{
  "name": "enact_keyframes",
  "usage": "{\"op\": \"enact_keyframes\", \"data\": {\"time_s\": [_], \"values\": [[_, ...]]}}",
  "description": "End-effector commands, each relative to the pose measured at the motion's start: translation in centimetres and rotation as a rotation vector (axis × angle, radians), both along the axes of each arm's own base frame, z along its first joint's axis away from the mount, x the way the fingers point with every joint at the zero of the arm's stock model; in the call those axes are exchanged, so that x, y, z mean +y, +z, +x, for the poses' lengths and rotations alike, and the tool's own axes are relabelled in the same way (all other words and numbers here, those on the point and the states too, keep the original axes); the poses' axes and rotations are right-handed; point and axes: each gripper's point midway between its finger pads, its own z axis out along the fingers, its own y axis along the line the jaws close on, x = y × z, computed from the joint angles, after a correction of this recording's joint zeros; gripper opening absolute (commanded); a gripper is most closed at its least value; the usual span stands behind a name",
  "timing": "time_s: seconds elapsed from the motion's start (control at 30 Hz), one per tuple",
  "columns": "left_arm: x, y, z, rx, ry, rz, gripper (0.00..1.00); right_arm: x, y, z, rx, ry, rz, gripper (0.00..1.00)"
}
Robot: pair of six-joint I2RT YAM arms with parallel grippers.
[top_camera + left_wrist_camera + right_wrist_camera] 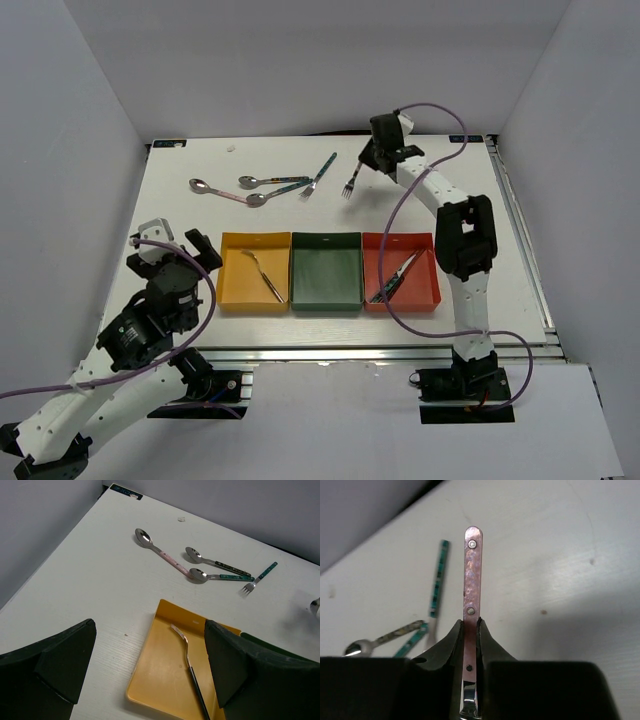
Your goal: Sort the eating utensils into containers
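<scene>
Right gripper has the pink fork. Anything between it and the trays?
Nothing visible. The right gripper is shut on the pink fork; only bare table lies between it and the yellow tray, green tray and red tray. The loose spoons and teal fork lie to its left, off that path.

Three trays in a row, utensil in left tray, utensils in right tray, spoons behind
</scene>
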Motion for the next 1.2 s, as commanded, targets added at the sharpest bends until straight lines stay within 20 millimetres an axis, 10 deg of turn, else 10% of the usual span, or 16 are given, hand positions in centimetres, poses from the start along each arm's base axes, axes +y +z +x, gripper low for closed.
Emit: {"op": "enact_keyframes", "data": {"time_s": [0.0,0.13,0.2,0.53,0.77,1.17], "values": [[0.1,-0.4,0.2,0.012,0.019,0.019,0.98,4.0,11.9,0.8,-0.293,0.153,0.053,0.0],[0.1,-0.6,0.4,0.02,0.027,0.031,0.98,11.0,13.7,-3.4,-0.366,0.525,0.07,0.0],[0.2,-0.7,0.4,0.024,0.042,0.039,0.98,17.4,13.2,-9.8,-0.394,0.814,0.006,0.0],[-0.1,-1.2,0.9,0.05,0.053,0.066,0.98,26.3,6.0,-24.4,-0.328,1.208,-0.131,0.0],[0.2,-1.0,0.6,0.036,0.06,0.051,0.98,27.7,3.3,-27.9,-0.281,1.21,-0.105,0.0],[0.2,-1.0,0.6,0.04,0.058,0.056,0.98,29.4,3.6,-27.0,-0.182,1.074,-0.057,0.0]]}}
